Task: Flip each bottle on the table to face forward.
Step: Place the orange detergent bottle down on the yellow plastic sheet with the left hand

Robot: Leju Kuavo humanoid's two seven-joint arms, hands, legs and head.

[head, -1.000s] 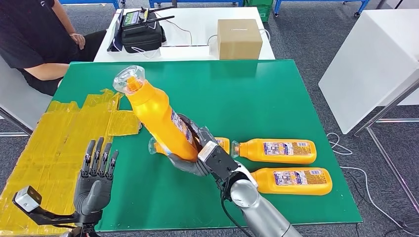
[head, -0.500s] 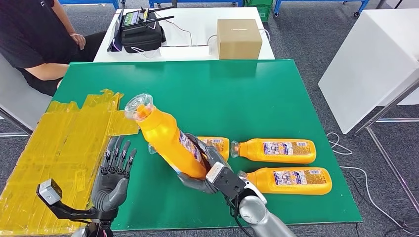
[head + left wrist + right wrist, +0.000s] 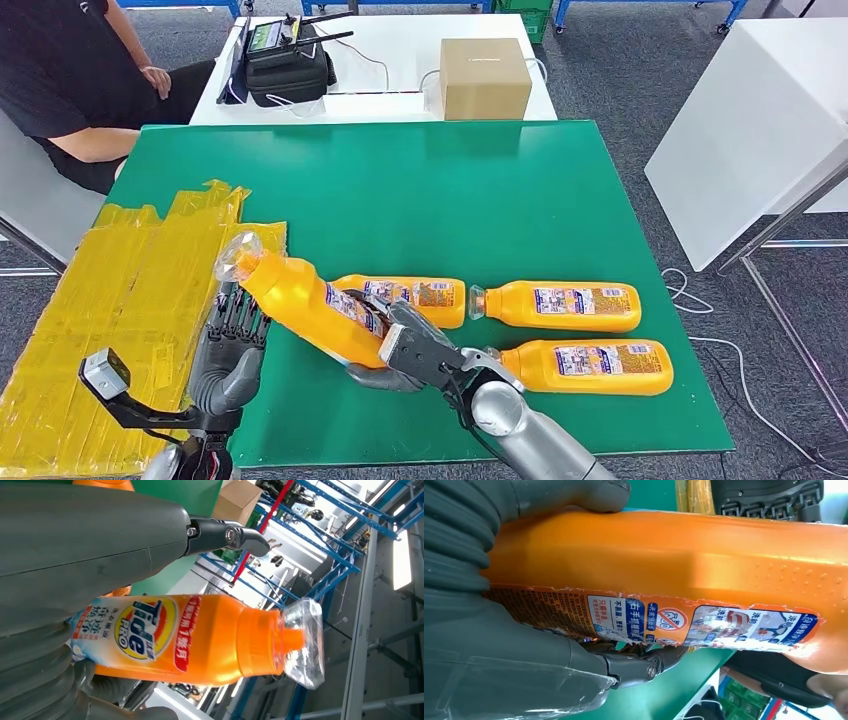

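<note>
Bottles (image 3: 300, 305): four, one in right hand (image 3: 405, 352)

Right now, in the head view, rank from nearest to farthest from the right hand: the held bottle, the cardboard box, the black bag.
1. Held bottle: gripped by the right hand.
2. Cardboard box: white table, beyond the green table.
3. Black bag: same white table, farther left.

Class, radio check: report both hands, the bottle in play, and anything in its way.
Right hand grips the lifted bottle, tilted, cap toward the left hand. Left hand open beside the bottle's neck. Three bottles lie on the table, one right behind the lifted bottle.
</note>
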